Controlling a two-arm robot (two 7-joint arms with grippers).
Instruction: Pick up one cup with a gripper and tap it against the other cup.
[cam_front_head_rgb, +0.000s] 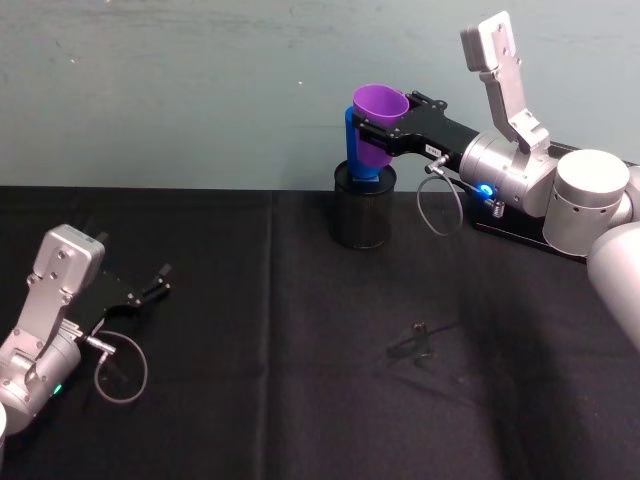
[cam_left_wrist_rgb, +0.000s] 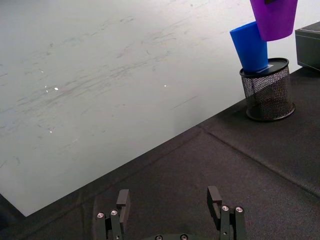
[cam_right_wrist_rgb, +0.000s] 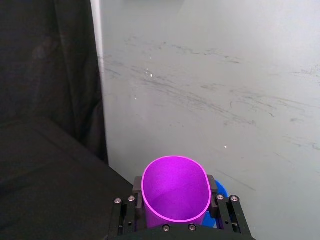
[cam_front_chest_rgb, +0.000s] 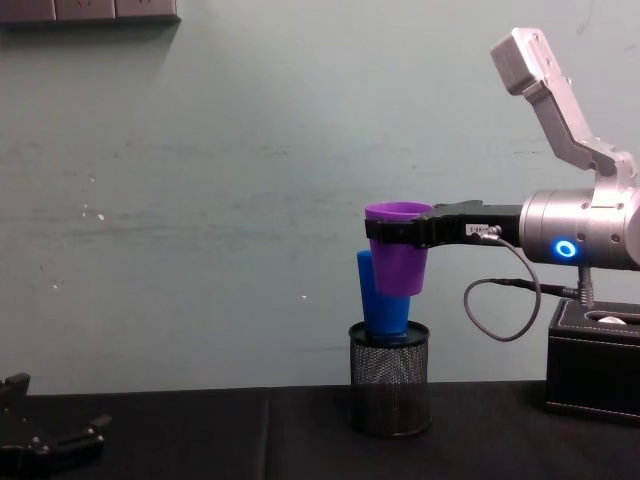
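Since your right claw (cam_front_head_rgb: 372, 132) is clamped on the purple cup (cam_front_head_rgb: 380, 103) up at the bench's (cam_front_head_rgb: 300, 350) 12 o'clock, right beside the upright blue cup (cam_front_head_rgb: 351, 145), a hard tap could topple its mesh pen holder (cam_front_head_rgb: 362, 215). Left claw (cam_front_head_rgb: 152, 284) idles open at 8 o'clock.

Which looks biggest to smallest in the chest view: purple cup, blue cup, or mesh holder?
Largest: mesh holder.
Next: purple cup, clamped in the right gripper.
Smallest-looking: blue cup, but it is partly hidden behind the purple cup, so the two cups may be alike.
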